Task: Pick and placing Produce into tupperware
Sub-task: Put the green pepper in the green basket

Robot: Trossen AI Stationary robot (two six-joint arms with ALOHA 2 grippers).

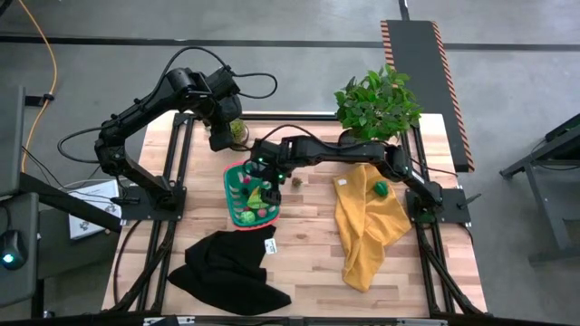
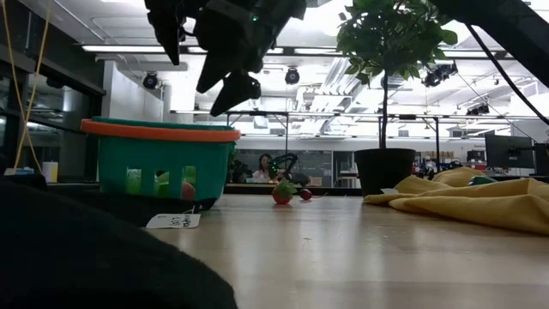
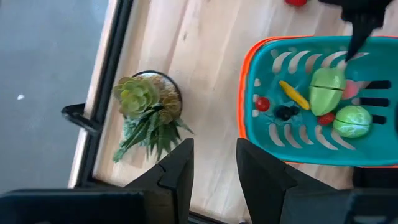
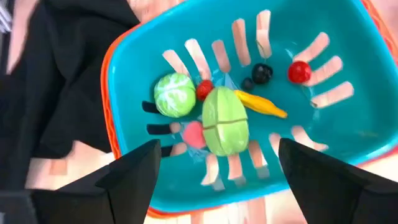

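The teal tupperware with its red-pink rim stands on the wooden table, left of centre. Several pieces of produce lie on its slotted bottom: a yellow-green halved piece, a green cabbage, a red tomato, a yellow piece and a dark one. My right gripper hangs open above the basket, with nothing between its fingers. A red piece lies on the table to the basket's right. A green piece rests on the yellow cloth. My left gripper waits open above the far left of the table.
A small succulent pot stands below my left gripper, just beyond the basket. A large potted plant is at the far right. The yellow cloth lies crumpled at the right, a black cloth near the front edge.
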